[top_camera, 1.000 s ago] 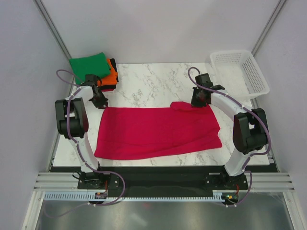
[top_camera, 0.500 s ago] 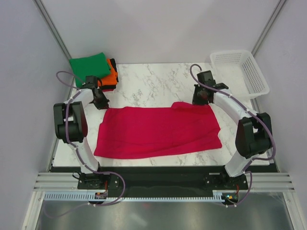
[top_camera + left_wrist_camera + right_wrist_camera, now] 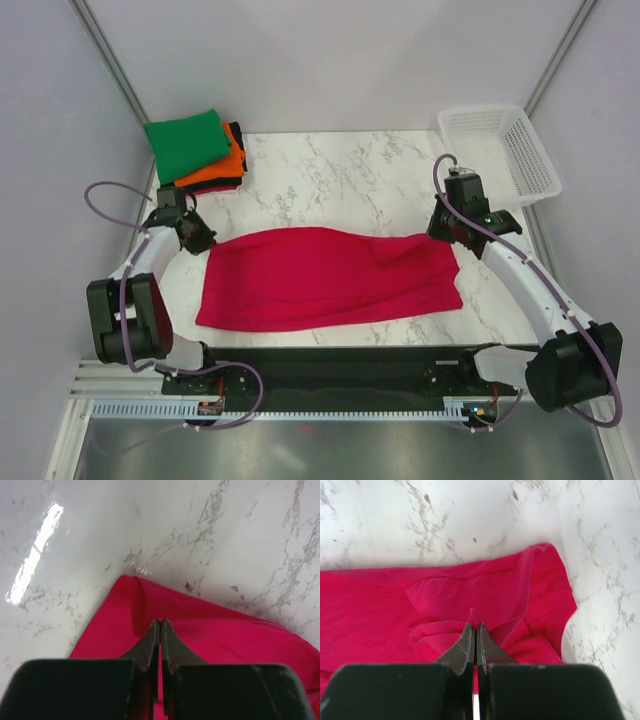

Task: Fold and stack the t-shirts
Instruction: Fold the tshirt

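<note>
From above we see the crimson-pink shirt (image 3: 330,278) spread wide across the near half of the marble counter (image 3: 340,180), with creases near its far right end. Our left claw (image 3: 200,240) sits pinched at the shirt's far left corner, and our right claw (image 3: 441,229) sits pinched at the far right corner, both arms reaching outward. At the far left corner of the counter the green shirt (image 3: 187,143) lies folded on the orange shirt (image 3: 222,166), with the black shirt (image 3: 228,186) showing beneath. The white lattice basket (image 3: 497,150) stands at the far right corner.
</note>
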`<state>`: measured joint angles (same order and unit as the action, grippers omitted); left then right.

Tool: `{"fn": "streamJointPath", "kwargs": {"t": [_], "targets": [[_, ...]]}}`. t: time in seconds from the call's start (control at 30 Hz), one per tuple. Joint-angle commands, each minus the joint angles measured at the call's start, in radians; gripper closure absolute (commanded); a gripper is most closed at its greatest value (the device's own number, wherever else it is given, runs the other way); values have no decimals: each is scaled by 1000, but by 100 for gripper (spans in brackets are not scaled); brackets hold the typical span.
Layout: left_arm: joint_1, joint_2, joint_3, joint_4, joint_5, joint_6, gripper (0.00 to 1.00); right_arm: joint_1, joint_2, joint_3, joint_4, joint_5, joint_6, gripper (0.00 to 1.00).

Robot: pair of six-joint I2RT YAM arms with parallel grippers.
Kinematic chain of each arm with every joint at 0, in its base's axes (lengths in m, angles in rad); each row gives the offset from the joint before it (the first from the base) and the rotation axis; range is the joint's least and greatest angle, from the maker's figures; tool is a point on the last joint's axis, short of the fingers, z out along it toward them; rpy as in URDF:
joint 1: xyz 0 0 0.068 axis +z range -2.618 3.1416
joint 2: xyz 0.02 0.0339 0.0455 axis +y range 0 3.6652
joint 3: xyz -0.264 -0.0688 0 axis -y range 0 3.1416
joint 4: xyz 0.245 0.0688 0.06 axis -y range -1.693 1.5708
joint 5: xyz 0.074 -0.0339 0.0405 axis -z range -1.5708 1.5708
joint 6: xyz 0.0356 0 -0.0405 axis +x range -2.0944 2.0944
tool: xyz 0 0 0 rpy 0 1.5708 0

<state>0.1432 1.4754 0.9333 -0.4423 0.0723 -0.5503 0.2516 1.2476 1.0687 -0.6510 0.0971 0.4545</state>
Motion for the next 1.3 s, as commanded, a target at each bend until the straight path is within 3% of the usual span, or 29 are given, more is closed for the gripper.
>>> {"fn": "streamJointPath", "kwargs": {"t": [0.0, 0.27, 0.67, 0.77, 0.8, 0.83, 0.87, 0.9, 0.97, 1.07, 1.17, 1.27], "targets": [[16, -107, -71, 45, -15, -54, 98, -8, -82, -65, -33, 36, 35, 100], [50, -321, -228, 28, -58, -117, 98, -31, -264, -222, -68, 66, 144, 100], [70, -418, -320, -33, -121, -180, 98, -60, -416, -340, -140, 110, 292, 100], [76, -458, -349, -48, -126, -207, 93, -69, -474, -384, -157, 113, 357, 100], [78, -467, -350, -61, -140, -220, 80, -72, -496, -395, -160, 110, 369, 100], [79, -493, -353, -71, -150, -227, 63, -77, -502, -415, -160, 105, 378, 97], [82, -506, -352, -113, -166, -234, 51, -80, -505, -423, -162, 95, 389, 70], [84, -527, -349, -140, -222, -272, 24, -80, -514, -438, -161, 86, 407, 54], [99, -591, -352, -199, -267, -307, 10, -81, -522, -443, -156, 79, 420, 20], [105, -667, -347, -200, -259, -309, 7, -80, -542, -421, -132, 81, 406, 13], [104, -693, -332, -182, -189, -280, 9, -80, -540, -398, -40, 5, 346, 13], [85, -672, -329, -141, -132, -254, 12, -72, -376, -382, 51, -129, 300, 14]]}}
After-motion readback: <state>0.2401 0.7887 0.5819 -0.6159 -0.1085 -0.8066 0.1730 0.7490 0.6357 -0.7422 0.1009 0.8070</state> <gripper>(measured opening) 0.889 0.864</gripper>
